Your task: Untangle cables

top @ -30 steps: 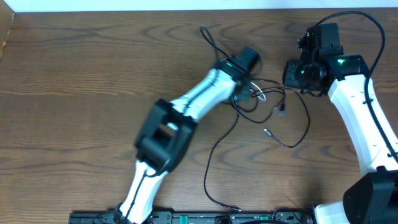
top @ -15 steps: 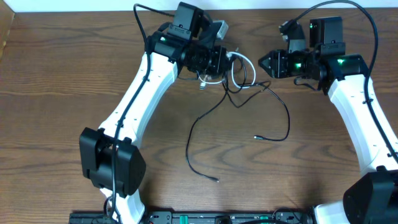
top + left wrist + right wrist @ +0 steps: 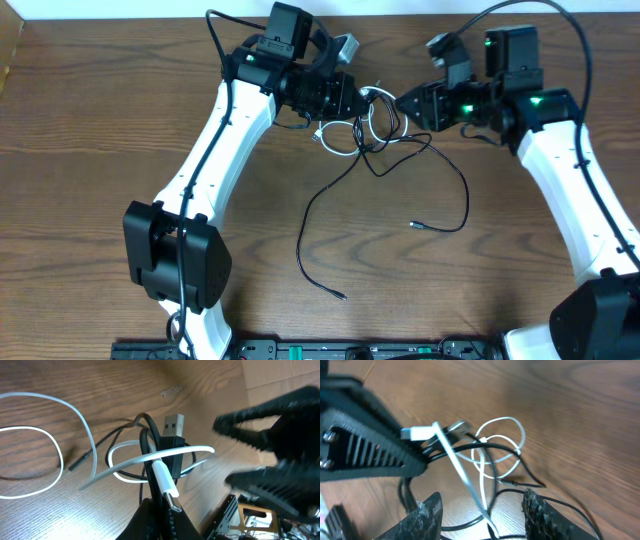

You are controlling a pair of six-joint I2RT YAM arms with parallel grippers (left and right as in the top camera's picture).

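Note:
My left gripper (image 3: 348,100) is shut on the tangle of the two cables and holds it well above the table at the back. The white cable (image 3: 372,118) loops around the black cable (image 3: 318,195), whose two free ends trail toward the front. In the left wrist view the fingers (image 3: 161,522) clamp both cords, with the white plug (image 3: 166,482) and a black USB plug (image 3: 173,425) just above them. My right gripper (image 3: 405,102) is open right next to the tangle. In the right wrist view a white strand (image 3: 470,487) runs between its open fingers (image 3: 485,517).
The brown wooden table (image 3: 100,150) carries only the cables. A black cable end (image 3: 340,295) lies near the front centre and another end (image 3: 414,225) right of centre. The arms' thick black wires arc over the back edge. A rail (image 3: 300,350) runs along the front.
My left arm has swung from the table's middle to the back left, pulling the tangle up and left. My right gripper has moved left, close to the tangle, with its fingers open.

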